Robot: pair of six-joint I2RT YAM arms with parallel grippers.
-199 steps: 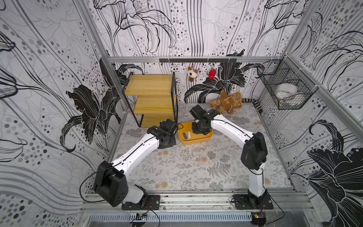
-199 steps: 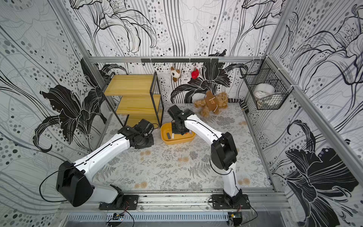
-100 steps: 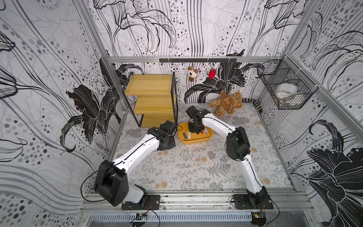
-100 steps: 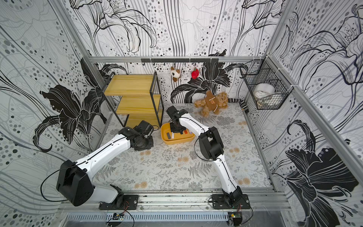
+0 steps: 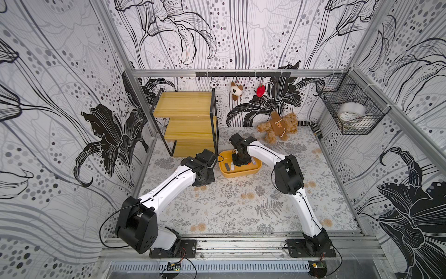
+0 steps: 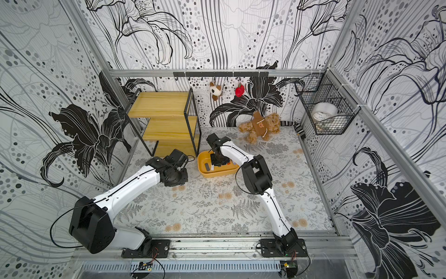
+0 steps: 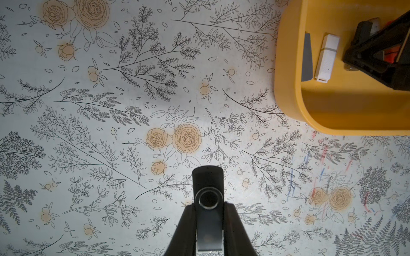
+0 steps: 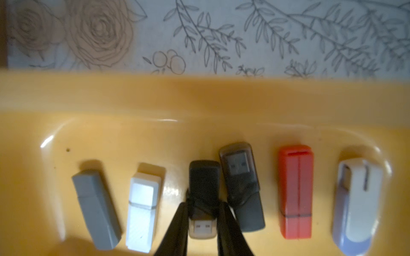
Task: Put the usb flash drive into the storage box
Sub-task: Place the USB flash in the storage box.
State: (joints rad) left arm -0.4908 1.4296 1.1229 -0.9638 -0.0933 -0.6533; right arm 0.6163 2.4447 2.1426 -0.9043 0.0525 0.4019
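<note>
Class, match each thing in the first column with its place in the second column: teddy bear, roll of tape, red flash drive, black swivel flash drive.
Things
1. teddy bear
2. roll of tape
3. red flash drive
4. black swivel flash drive

Places
A. in the yellow storage box
B. held in the left gripper, above the table
C. in the wire basket
D. lying on the table by the back wall

Pairs: 1-D, 2-C, 3-A, 4-B
</note>
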